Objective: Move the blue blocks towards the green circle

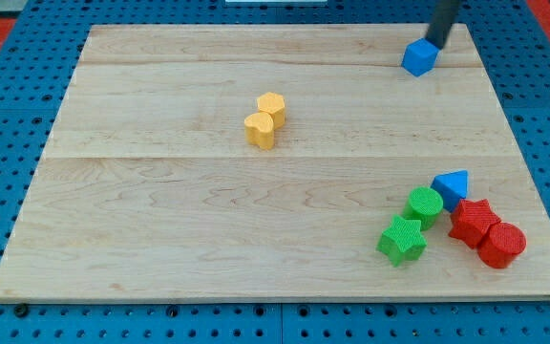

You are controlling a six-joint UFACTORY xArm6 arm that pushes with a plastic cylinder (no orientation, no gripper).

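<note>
A blue cube (419, 57) sits near the view's top right on the wooden board (160, 220). My tip (436, 42) is just above and to the right of the cube, touching or almost touching it. A blue triangle (453, 184) lies at the lower right, right next to the green circle (425, 205), on its upper right side. A green star (402, 240) sits below and left of the green circle.
A red star (473, 221) and a red circle (501, 245) sit just right of the green circle, under the blue triangle. A yellow hexagon (271, 107) and a yellow heart (260, 130) stand together near the board's middle top.
</note>
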